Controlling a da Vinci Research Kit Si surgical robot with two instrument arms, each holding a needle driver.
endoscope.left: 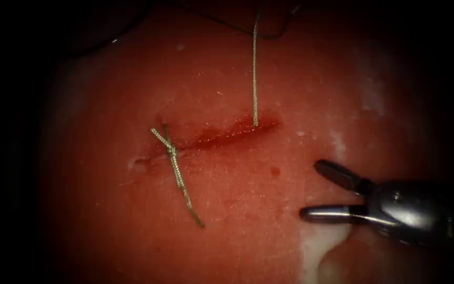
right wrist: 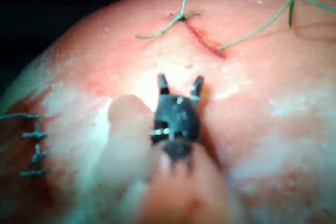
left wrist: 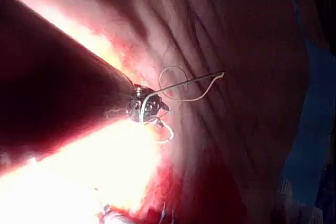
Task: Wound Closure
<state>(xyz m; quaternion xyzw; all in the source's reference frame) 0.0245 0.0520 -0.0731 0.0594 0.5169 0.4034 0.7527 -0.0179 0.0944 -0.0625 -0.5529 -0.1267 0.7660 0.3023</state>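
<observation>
Red and wet, the cut (endoscope.left: 222,137) runs aslant across the tissue (endoscope.left: 237,221), and we see one knotted stitch (endoscope.left: 172,151) tied over its left end, with two cut ends of thread (endoscope.left: 185,194) lying loose, the longer trailing down toward the near side. From the right end of the cut a length of thread (endoscope.left: 254,73) rises straight away to the far edge of the tissue, where it meets a darker strand. In the left wrist view we find the needle (left wrist: 191,81), a thin dark curve lying clear of the tissue surface, with pale thread (left wrist: 202,94) looping from its far end back to the left arm's tool (left wrist: 149,109); thread wraps about that tool's tip, but we cannot tell how its jaws stand or just what they hold. To the right of the cut, and well apart from it, the right arm's tool (endoscope.left: 321,192) hovers with its jaws spread wide and nothing between them. We see the same spread jaws in the right wrist view (right wrist: 180,83), pointing toward the knotted stitch (right wrist: 181,18). A row of older stitches (right wrist: 34,145) sits on the tissue's side.
</observation>
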